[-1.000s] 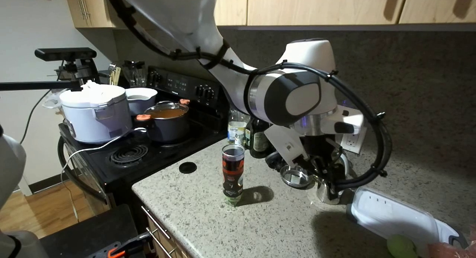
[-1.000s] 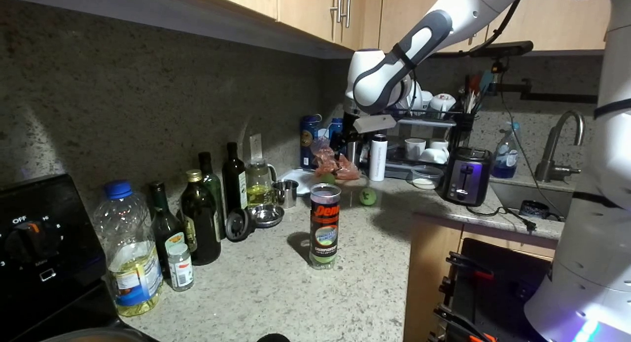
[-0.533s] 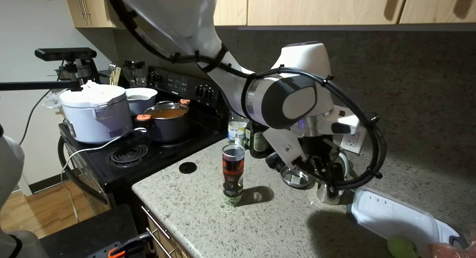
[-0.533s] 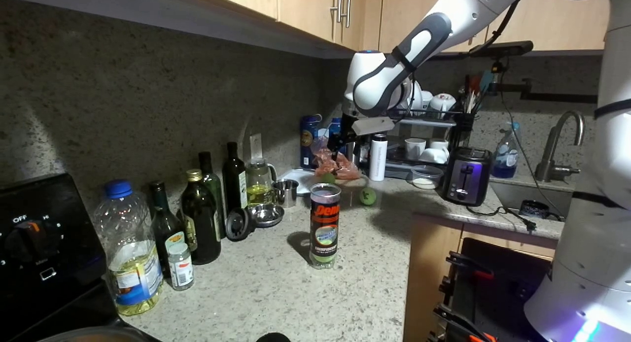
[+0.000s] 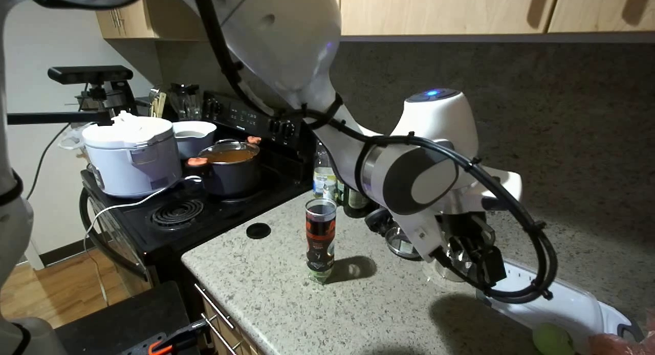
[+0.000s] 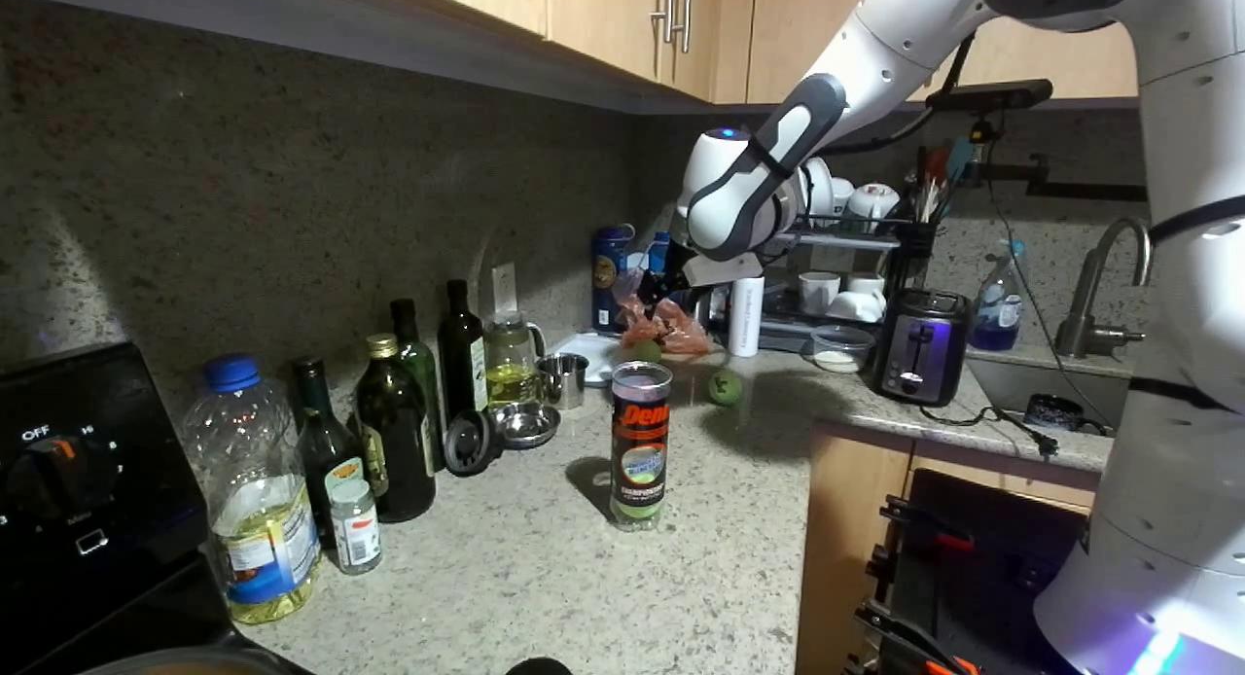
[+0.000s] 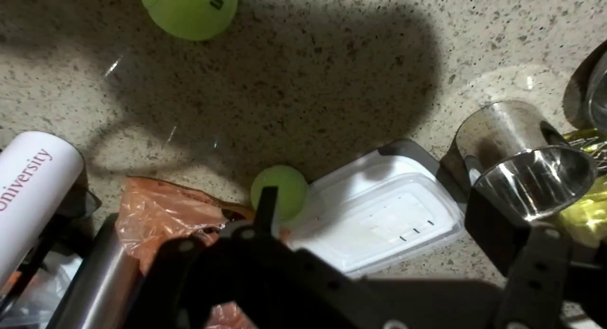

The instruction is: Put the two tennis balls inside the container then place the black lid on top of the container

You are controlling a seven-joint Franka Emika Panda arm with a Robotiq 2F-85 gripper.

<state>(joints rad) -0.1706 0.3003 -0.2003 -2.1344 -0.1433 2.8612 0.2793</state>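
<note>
In the wrist view, one tennis ball [image 7: 189, 11] lies on the counter near the top edge. A second tennis ball [image 7: 284, 182] is partly behind one of my fingertips and beside a white box. My gripper [image 7: 380, 213] hangs above them with its jaws wide apart, holding nothing. Both balls, the nearer [image 6: 725, 387] and the farther [image 6: 646, 351], also appear in an exterior view. The container [image 5: 321, 242] stands upright on the counter, open at the top; something green shows through its base [image 6: 637, 512]. Flat on the counter near the stove lies the black lid [image 5: 258, 230].
Under the gripper sits a white plastic box [image 7: 374, 215], flanked by an orange plastic bag [image 7: 161, 205] and a steel cup [image 7: 536, 182]. A white bottle [image 7: 35, 177] stands nearby. Dark glass bottles [image 6: 394, 432] and a steel bowl [image 6: 525, 424] line the wall.
The arm has come lower, and in an exterior view the gripper has shifted right, toward the white box. The balls, container and lid have stayed put.
</note>
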